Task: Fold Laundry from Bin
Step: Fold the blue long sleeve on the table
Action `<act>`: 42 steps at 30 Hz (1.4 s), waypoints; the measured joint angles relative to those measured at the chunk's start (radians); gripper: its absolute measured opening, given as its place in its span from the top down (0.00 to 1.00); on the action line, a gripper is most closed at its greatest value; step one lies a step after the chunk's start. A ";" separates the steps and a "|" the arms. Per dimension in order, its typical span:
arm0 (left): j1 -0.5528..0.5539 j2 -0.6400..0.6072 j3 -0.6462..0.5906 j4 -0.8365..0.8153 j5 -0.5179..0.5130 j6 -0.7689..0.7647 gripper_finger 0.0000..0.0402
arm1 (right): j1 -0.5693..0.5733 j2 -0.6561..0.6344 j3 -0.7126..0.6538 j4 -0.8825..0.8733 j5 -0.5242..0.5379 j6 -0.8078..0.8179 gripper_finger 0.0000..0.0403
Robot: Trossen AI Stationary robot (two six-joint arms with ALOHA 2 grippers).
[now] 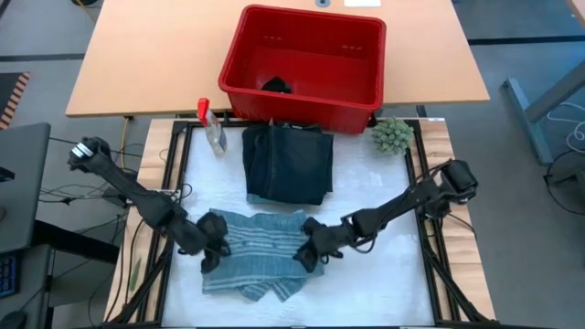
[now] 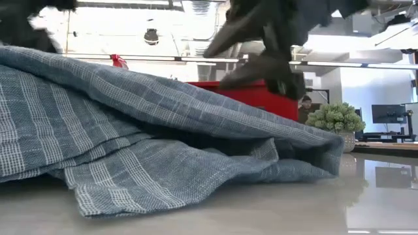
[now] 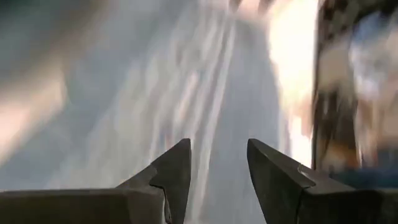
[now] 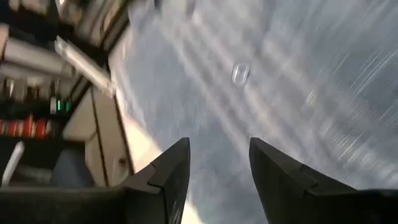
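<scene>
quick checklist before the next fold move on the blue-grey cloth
1. Blue-grey striped cloth lies on the white mat: ok.
2. Cloth flat: not ok, rumpled, its edge doubled over in the low view.
3. Left pincer at the cloth's left edge: ok.
4. Right pincer at its right edge: ok.
5. Either pincer gripping cloth: no.
6. Folded dark garment apart from the cloth: ok.
</scene>
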 joint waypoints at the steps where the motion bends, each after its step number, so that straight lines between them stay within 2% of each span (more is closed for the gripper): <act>1: 0.006 -0.016 0.003 0.032 -0.062 0.026 0.64 | -0.011 -0.010 0.000 0.000 0.025 -0.004 0.53; 4: 0.034 0.001 0.000 0.166 -0.152 0.121 0.65 | -0.057 -0.020 0.000 0.002 0.077 -0.064 0.53; 7: 0.068 0.098 -0.002 0.259 -0.150 0.241 0.67 | -0.118 0.003 -0.001 -0.005 0.080 -0.143 0.53; 11: 0.101 0.261 -0.002 0.304 -0.131 0.343 0.70 | -0.203 0.037 -0.002 -0.049 0.079 -0.182 0.53; 16: 0.098 0.453 -0.003 0.411 0.046 0.269 0.74 | -0.272 0.036 -0.002 -0.241 0.103 -0.202 0.53; 18: 0.090 0.504 -0.003 0.443 0.059 0.215 0.76 | -0.282 0.036 -0.002 -0.286 0.142 -0.232 0.53; 21: 0.084 0.540 -0.002 0.451 0.055 0.157 0.80 | -0.291 0.033 -0.002 -0.264 0.161 -0.289 0.53; 27: 0.082 0.494 -0.002 0.437 0.072 0.096 0.86 | -0.254 -0.059 0.040 -0.178 0.069 -0.332 0.53; 30: 0.080 0.422 -0.002 0.422 0.011 0.087 0.89 | -0.186 -0.074 0.041 -0.174 0.028 -0.302 0.53; 36: 0.081 0.258 0.021 0.360 -0.161 0.132 0.97 | -0.115 0.015 0.039 -0.124 0.021 -0.235 0.53; 40: 0.062 0.240 0.022 0.394 -0.169 0.150 1.00 | -0.135 0.103 0.037 -0.187 0.085 -0.228 0.53; 42: 0.048 0.263 0.011 0.390 -0.139 0.141 0.99 | -0.158 0.128 0.038 -0.213 0.096 -0.228 0.53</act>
